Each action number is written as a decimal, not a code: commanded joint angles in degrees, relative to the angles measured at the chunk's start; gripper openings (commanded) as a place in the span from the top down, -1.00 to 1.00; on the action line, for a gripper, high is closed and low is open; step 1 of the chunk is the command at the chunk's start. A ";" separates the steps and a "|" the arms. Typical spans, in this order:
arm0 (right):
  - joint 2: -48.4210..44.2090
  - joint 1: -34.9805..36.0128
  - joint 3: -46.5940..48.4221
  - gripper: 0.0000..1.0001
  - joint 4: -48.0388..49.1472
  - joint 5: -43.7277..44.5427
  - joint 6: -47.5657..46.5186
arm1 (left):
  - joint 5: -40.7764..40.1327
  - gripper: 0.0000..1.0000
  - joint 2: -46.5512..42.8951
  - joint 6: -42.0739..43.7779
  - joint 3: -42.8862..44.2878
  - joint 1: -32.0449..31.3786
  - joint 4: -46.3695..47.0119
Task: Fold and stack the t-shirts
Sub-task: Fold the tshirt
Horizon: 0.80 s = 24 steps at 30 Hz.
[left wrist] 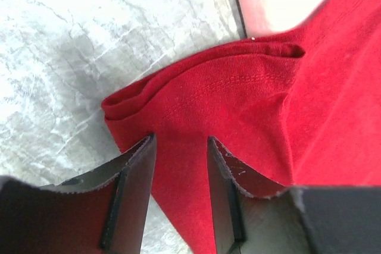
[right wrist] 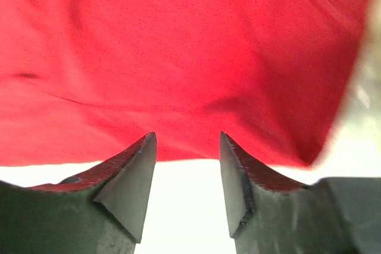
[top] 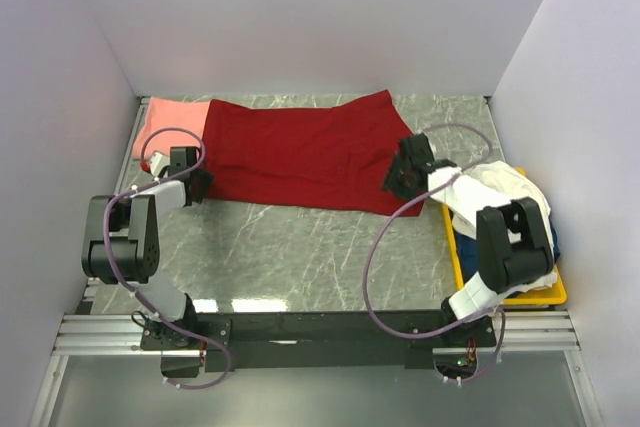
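Note:
The deep red t-shirt [top: 300,152] lies spread across the back of the marble table. The salmon pink t-shirt [top: 175,119] lies folded at the back left, partly under the red one. The cream white t-shirt [top: 495,187] is heaped on the yellow tray at the right. My left gripper [top: 198,185] is open over the red shirt's left sleeve hem [left wrist: 202,93], its fingers either side of the cloth. My right gripper [top: 398,179] is open at the red shirt's right edge [right wrist: 178,75], its fingers over the cloth.
A yellow tray [top: 555,292] at the right holds the white shirt and some dark blue cloth [top: 468,242]. White walls close in the left, back and right. Bare marble table [top: 300,247] lies in front of the red shirt.

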 commanded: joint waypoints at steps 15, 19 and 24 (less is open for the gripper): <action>-15.53 -7.48 -20.84 -0.06 9.41 -3.64 6.51 | 0.34 -0.20 -15.92 -1.09 -9.41 1.97 2.20; -13.50 -7.75 -21.19 -0.06 10.82 -3.64 6.94 | 0.25 -0.25 -15.84 -1.18 -10.38 2.58 1.85; -11.48 -8.19 -21.28 -0.05 11.52 -3.03 7.03 | 1.12 -0.25 -13.39 -1.70 -10.99 2.76 2.72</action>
